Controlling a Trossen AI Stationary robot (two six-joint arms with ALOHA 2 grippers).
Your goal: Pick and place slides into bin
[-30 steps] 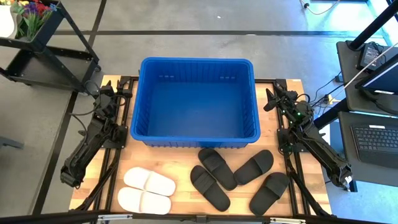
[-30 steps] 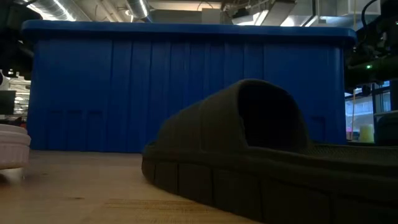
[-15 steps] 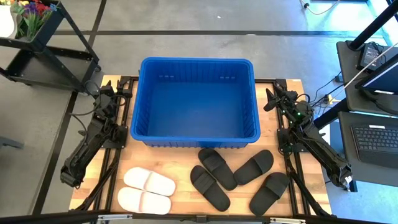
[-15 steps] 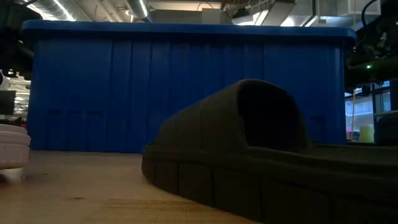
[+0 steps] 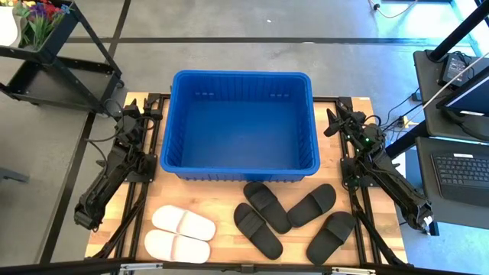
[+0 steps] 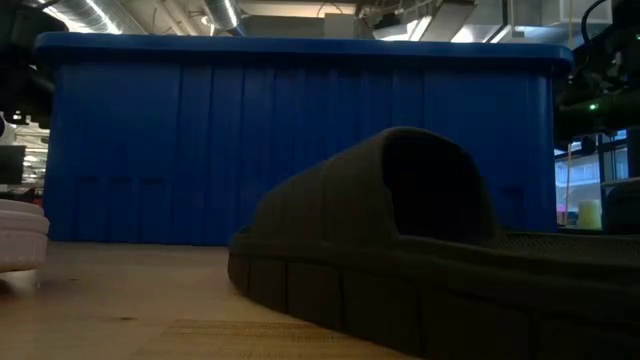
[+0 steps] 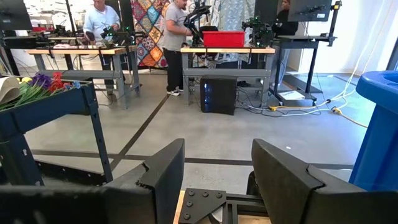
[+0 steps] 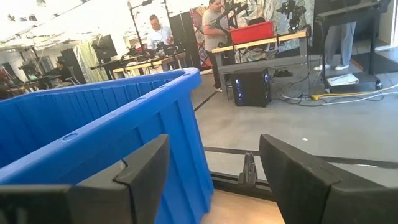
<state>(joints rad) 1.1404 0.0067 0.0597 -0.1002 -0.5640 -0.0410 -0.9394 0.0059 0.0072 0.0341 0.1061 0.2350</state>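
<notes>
My left gripper [image 7: 214, 180] sits parked at the far left corner of the table, fingers spread wide with nothing between them, only grey floor showing through the gap. My right gripper [image 8: 214, 177] mirrors it at the far right corner, jaws just as wide and empty, with the ribbed wall of the big bright blue rectangular plastic bin [image 5: 242, 126] just beside it. From above I see that bin filling the far middle of the wooden table [image 5: 218, 210], between both folded arms, and I can make out nothing inside it. On the near side of the bin lie the slides. The two pale pinkish-white slides [image 5: 182, 233] rest side by side, touching, toward the left near edge. The four matte black slides [image 5: 294, 218] cluster to the right of them: two lie close together, slanting one way, and the other two slant the opposite way, the farther pair nearly touching the bin wall. At table height, one black slide [image 6: 400, 250] fills my view, strap arched up, the blue wall right behind it.
</notes>
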